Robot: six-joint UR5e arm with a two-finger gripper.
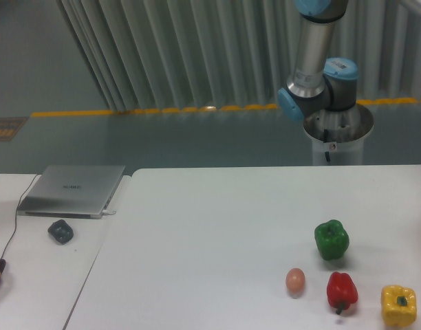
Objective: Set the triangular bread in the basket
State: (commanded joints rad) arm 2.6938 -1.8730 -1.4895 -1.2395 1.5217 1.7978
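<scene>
Fixed camera: only the arm (314, 62) base and elbow joints show at top right behind the white table (217, 227); the tool is out of frame, so its opening and load can't be told. Triangular bread and basket not visible in this view. On the table's right front: green pepper (331, 239), tan egg (295, 280), red pepper (342, 291), yellow pepper (398, 305). Left side: closed laptop (73, 190), dark small object (60, 231).

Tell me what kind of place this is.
Probably a robotics lab or test workshop: a blue-jointed robot arm on a pedestal behind a white table, a yellow safety line on the floor, and a closed silver laptop alongside.
</scene>
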